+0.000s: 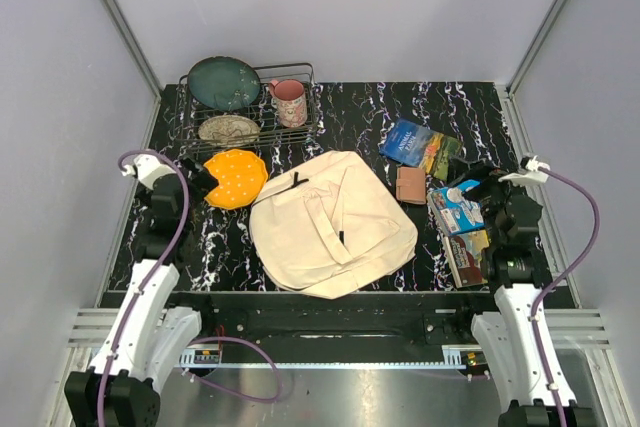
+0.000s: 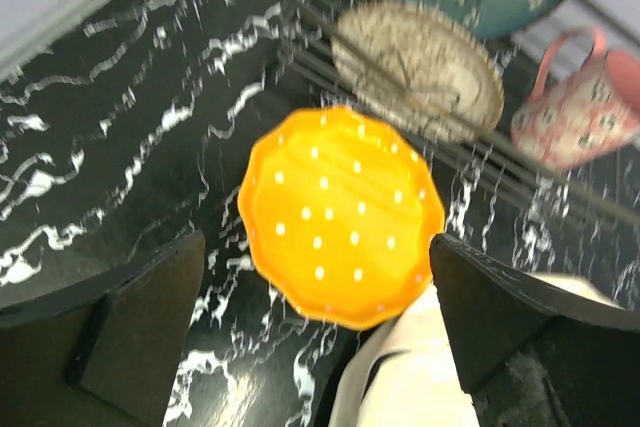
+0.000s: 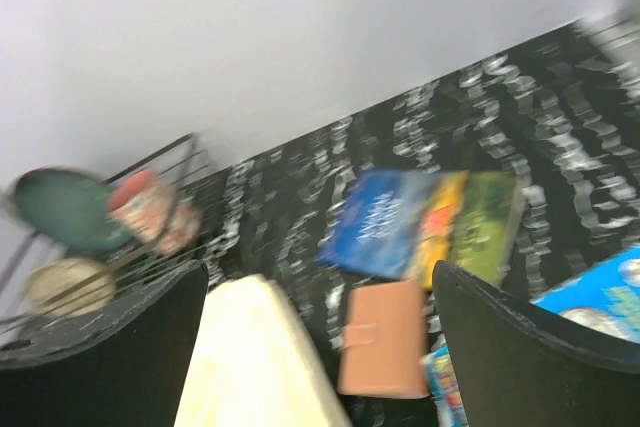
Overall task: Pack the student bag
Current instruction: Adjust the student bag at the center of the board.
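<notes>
The cream student bag [image 1: 330,222] lies flat in the middle of the black marbled table, flap shut, straps across it. Its edge shows in the left wrist view [image 2: 410,377] and the right wrist view [image 3: 255,357]. To its right lie a brown wallet [image 1: 410,185], a blue and green book [image 1: 423,145], a blue and white booklet [image 1: 457,207] and another book [image 1: 467,255]. My left gripper [image 1: 200,179] is open and empty, hovering beside an orange dotted plate [image 1: 235,178]. My right gripper [image 1: 478,185] is open and empty above the booklets. The wallet [image 3: 382,339] sits between its fingers in the right wrist view.
A wire dish rack [image 1: 300,132] at the back left holds a teal plate [image 1: 223,82], a beige patterned plate [image 1: 229,129] and a pink mug [image 1: 289,102]. Grey walls close in the table on three sides.
</notes>
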You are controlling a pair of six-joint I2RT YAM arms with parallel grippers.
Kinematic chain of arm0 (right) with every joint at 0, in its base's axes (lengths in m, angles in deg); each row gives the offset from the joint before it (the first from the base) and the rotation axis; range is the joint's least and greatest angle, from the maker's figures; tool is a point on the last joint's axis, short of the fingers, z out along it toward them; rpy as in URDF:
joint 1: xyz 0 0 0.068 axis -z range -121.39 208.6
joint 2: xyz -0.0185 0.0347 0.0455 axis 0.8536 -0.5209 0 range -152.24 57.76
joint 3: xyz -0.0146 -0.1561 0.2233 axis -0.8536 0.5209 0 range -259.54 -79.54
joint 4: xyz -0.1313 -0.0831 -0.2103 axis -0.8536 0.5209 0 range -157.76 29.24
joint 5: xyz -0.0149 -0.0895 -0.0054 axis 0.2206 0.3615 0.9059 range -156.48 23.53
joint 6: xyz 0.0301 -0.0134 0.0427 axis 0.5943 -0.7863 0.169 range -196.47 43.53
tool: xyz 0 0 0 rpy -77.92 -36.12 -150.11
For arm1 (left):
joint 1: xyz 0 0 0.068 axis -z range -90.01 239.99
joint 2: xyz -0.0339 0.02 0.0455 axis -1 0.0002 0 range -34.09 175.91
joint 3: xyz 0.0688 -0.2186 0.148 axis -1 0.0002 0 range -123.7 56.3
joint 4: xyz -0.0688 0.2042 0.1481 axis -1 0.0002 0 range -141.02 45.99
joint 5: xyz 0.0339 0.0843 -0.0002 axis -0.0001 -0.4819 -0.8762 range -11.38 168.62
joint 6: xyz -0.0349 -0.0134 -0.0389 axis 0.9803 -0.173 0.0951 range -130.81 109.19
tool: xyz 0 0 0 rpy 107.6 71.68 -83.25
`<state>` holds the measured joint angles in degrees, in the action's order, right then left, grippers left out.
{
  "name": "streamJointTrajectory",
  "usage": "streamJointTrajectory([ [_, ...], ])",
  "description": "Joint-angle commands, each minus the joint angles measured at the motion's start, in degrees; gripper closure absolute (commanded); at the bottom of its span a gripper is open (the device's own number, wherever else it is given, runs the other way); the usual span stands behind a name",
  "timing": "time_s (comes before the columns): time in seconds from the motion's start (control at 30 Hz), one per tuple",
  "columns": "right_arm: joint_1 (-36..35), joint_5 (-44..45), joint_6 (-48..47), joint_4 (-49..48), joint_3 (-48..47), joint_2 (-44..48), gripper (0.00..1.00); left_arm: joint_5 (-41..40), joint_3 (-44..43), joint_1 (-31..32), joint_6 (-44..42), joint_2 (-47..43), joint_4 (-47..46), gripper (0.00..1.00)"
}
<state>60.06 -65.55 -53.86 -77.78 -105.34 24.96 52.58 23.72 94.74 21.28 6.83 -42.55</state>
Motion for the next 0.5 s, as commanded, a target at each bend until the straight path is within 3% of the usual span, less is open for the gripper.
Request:
streamJointTrajectory([
  [0.0, -0.1, -17.9, 13.4, 6.3, -3.1, -3.7, 0.0, 11.6, -5.9, -0.2, 1.7, 1.3, 12.2, 0.01],
  [0.17, -0.1, -20.2, 15.1, 21.2, -11.8, -17.7, 0.0, 17.9, -9.8, -0.2, -0.3, 0.5, 18.4, 0.01],
  [0.23, -0.1, -22.1, 16.1, 25.4, -16.0, -19.1, 0.0, 22.8, -10.0, -0.3, -1.1, -1.1, 18.6, 0.01],
  [0.33, -0.1, -27.6, 20.2, 19.4, -11.8, -19.4, 0.0, 27.3, -10.7, -0.3, -5.8, -1.6, 20.2, 0.01],
  [0.47, -0.1, -34.9, 25.0, 4.0, -6.6, -21.7, 0.0, 24.0, -13.3, -0.3, -10.7, -1.7, 26.5, 0.01],
])
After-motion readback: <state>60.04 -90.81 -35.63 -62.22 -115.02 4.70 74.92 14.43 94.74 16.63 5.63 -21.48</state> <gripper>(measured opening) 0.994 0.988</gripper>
